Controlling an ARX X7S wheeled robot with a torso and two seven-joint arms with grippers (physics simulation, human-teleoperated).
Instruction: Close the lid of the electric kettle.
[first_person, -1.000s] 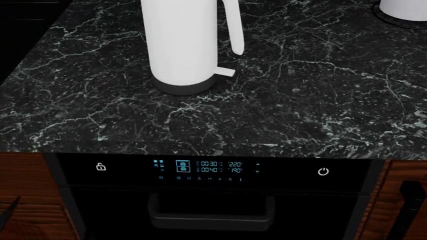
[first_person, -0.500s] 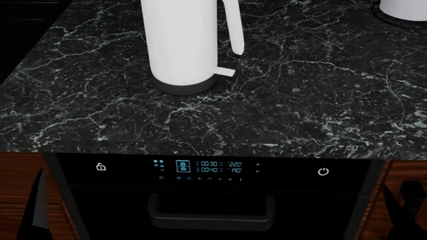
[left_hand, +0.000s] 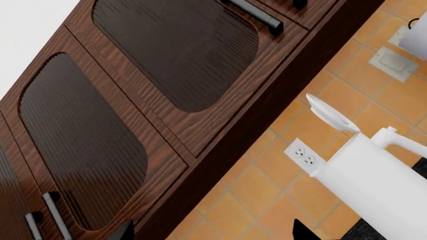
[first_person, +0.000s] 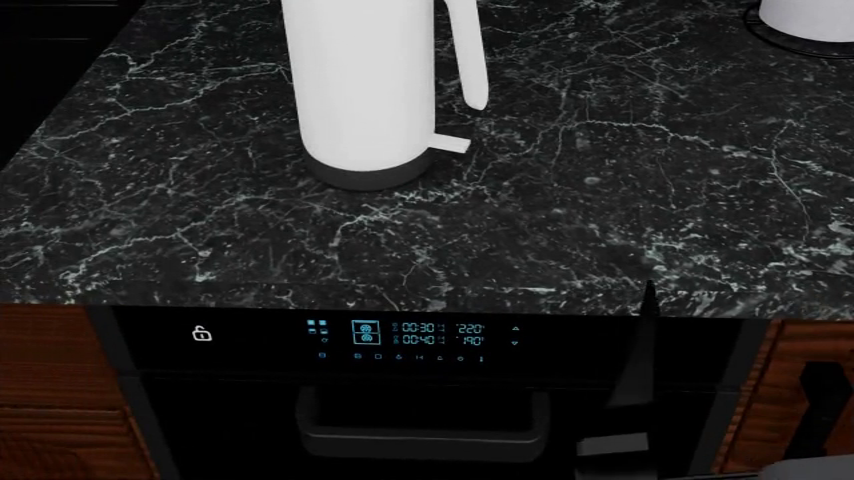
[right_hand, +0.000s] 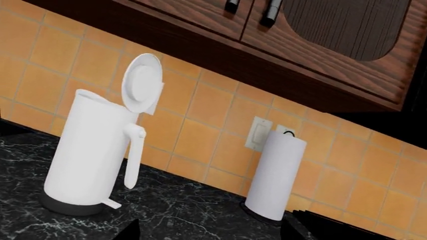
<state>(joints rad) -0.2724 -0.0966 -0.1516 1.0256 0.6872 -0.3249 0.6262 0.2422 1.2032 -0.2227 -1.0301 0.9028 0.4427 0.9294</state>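
The electric kettle (first_person: 360, 90) stands at the back left of the black marble counter (first_person: 601, 200), its top cut off in the head view. The right wrist view shows the whole kettle (right_hand: 90, 155) with the round white lid (right_hand: 143, 82) standing upright and open above the handle. The left wrist view shows the kettle (left_hand: 380, 175) and the raised lid (left_hand: 330, 114) too. My right gripper (right_hand: 210, 231) is open and empty, well short of the kettle; one dark finger (first_person: 638, 370) shows before the oven front. My left gripper (left_hand: 213, 232) is open and empty, out of the head view.
A handleless white cylinder on a black ring (right_hand: 277, 177) stands at the counter's back right (first_person: 807, 18). An oven control panel (first_person: 400, 335) and oven handle (first_person: 420, 430) lie below the counter edge. Dark wood wall cabinets (left_hand: 167, 75) hang above the tiled wall.
The left finger seen at the head view's lower left has left that view. A right finger has risen at the lower right, in front of the oven. The kettle has not moved.
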